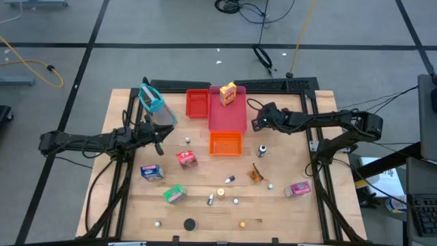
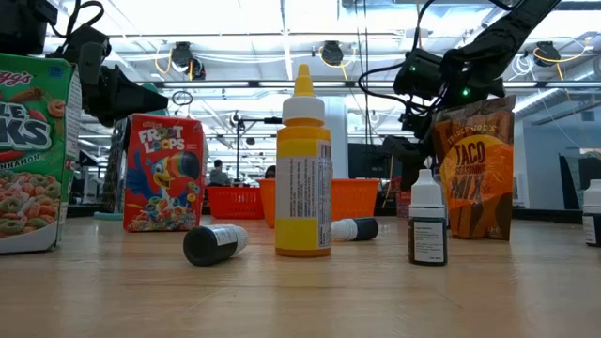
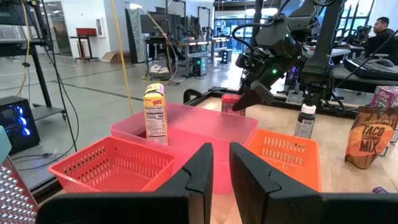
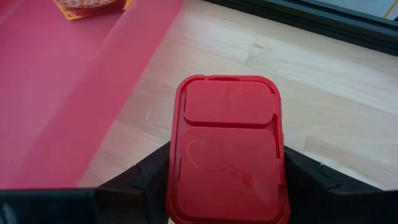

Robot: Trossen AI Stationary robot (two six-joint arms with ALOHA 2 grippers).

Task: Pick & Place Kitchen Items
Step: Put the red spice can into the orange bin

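Wooden tabletop carries scattered groceries; toward the front edge a yellow plastic squeeze bottle (image 2: pixel 302 169) stands upright; farther back, the left gripper (image 1: pixel 158 134) waits pinched empty beside the mesh basket (image 1: pixel 156 104); beyond, the right gripper (image 4: pixel 224 180) clasps a flat red plastic box (image 4: pixel 228 149) beside the pink tray (image 1: pixel 227 117); loosening early would likely drop it outside the tray.

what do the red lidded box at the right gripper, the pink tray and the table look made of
The small red lidded box looks like moulded plastic: glossy, with rounded corners and a raised rim. The large pink rectangular tray seems to be translucent plastic with a smooth, matte wall. The table top looks like light, sealed wood, with visible grain and plank seams.
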